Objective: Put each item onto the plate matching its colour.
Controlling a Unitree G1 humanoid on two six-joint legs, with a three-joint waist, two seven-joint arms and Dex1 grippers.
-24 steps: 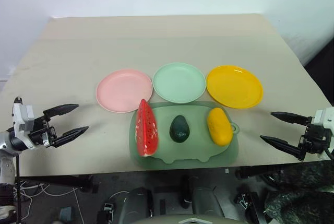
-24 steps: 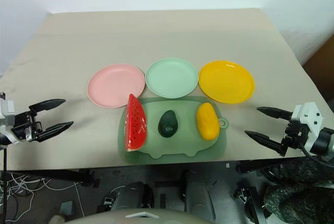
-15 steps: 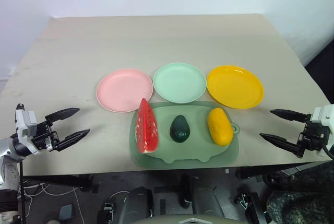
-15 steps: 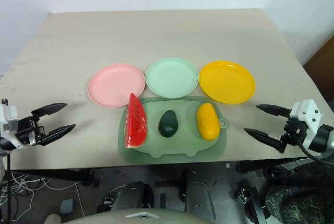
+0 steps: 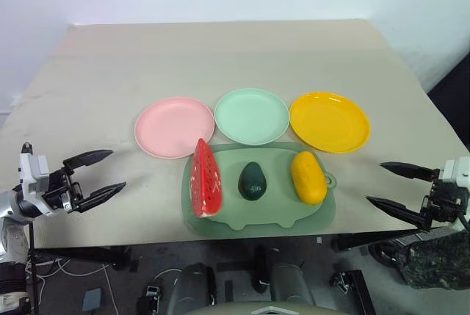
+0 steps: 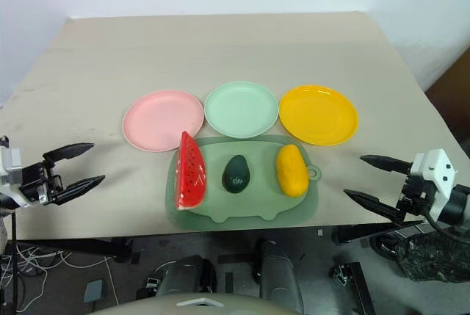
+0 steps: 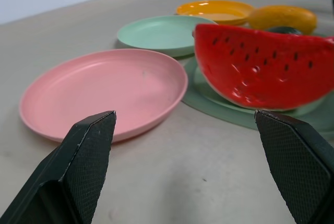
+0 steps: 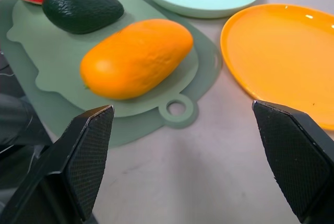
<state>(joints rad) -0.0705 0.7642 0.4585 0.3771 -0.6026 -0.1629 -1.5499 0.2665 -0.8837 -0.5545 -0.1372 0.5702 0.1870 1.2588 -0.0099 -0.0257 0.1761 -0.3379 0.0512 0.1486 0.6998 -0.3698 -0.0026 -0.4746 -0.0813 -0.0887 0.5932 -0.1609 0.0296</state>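
Observation:
On the pale green mat (image 5: 279, 216) lie a red watermelon wedge (image 5: 205, 188), a dark green avocado (image 5: 252, 181) and a yellow mango (image 5: 308, 177), side by side. Behind the mat stand three bare plates: pink (image 5: 174, 125), mint green (image 5: 252, 115) and yellow (image 5: 329, 121). My left gripper (image 5: 100, 175) hovers open at the table's left front edge, well left of the watermelon. At the right front edge my right gripper (image 5: 389, 184) is open too, to the right of the mango. Neither holds anything.
The beige table (image 5: 220, 58) stretches bare behind the plates to a white wall. Its front edge runs just below the mat, with cables and dark equipment on the floor beneath.
My right gripper has sunk a little toward the table's front edge. The left gripper has dropped slightly too. The food and plates have not moved.

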